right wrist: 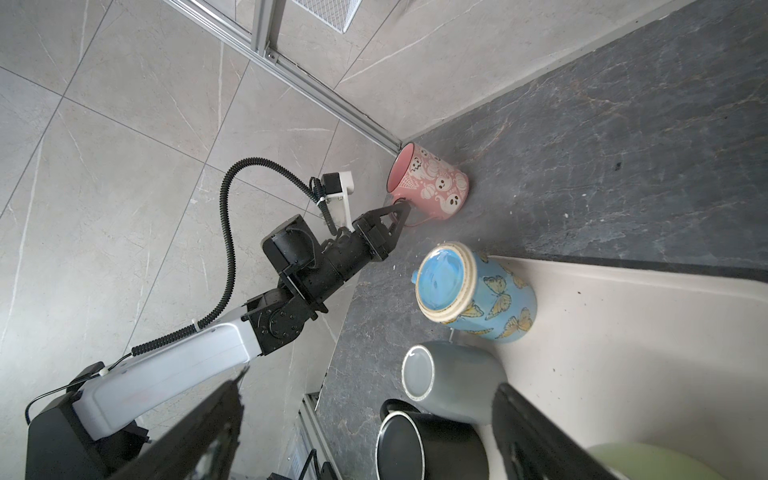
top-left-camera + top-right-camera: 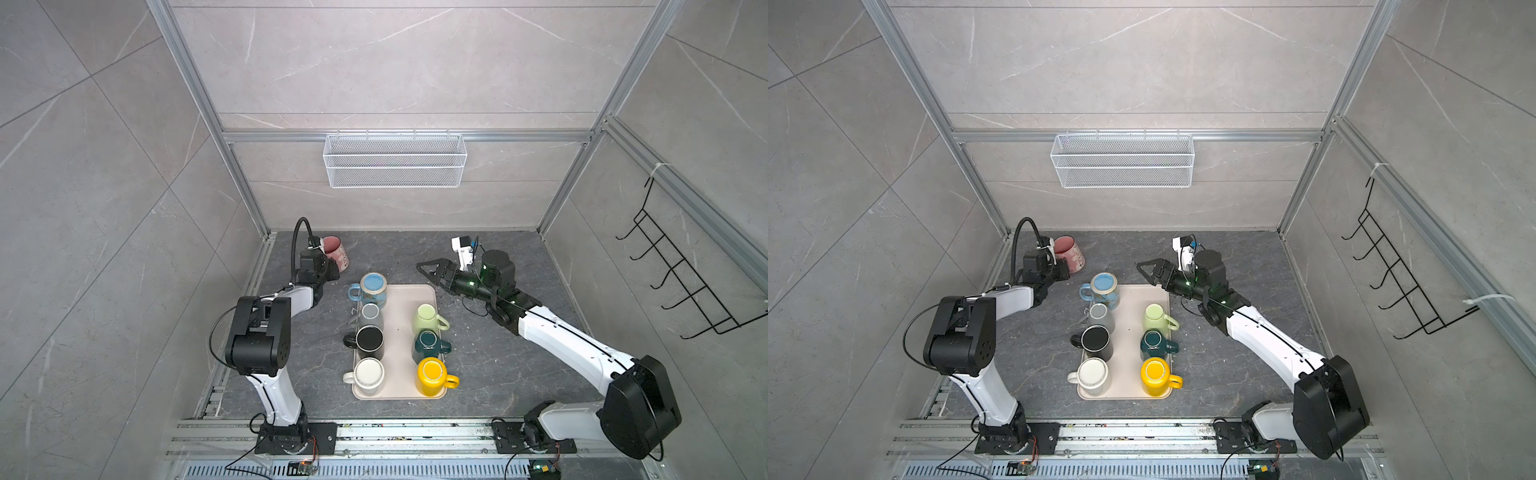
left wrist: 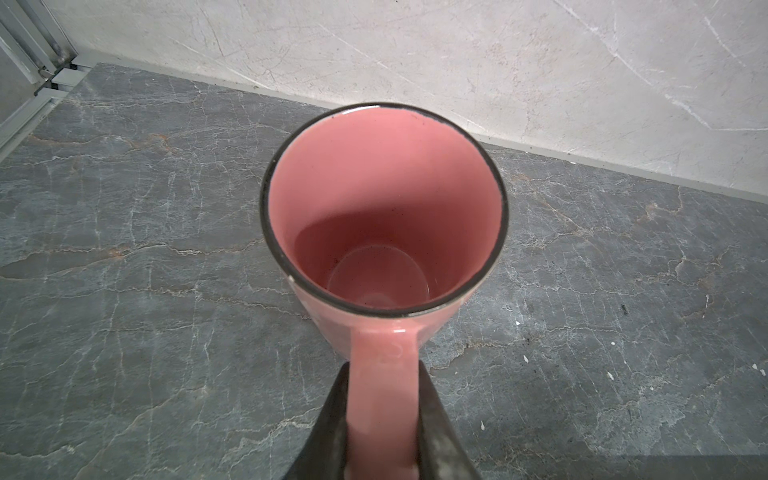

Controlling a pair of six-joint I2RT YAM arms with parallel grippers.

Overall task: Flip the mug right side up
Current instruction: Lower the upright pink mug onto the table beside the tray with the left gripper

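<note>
- The pink mug [image 2: 336,249] is in the far left corner of the desk [image 2: 498,374], close to the back wall.
- It is right side up. Its open top faces up, and in the left wrist view you can look down into the pink inside [image 3: 382,208].
- Its bottom looks to be sitting on the desk.
- It has little white ghosts and pumpkins on its side [image 1: 432,187].
- The left gripper [image 3: 382,368] has its jaws squeezed on the pink mug's handle, one jaw on each side.
- The right gripper [image 2: 428,273] hangs in the air near the far right corner of the tray [image 2: 401,332]. Its jaws are wide apart with nothing between them.
- Seven more mugs sit upside down on the tray, in two rows.
- The blue mug [image 2: 372,286] with butterflies is at the tray's far left corner, the nearest one to the pink mug.
</note>
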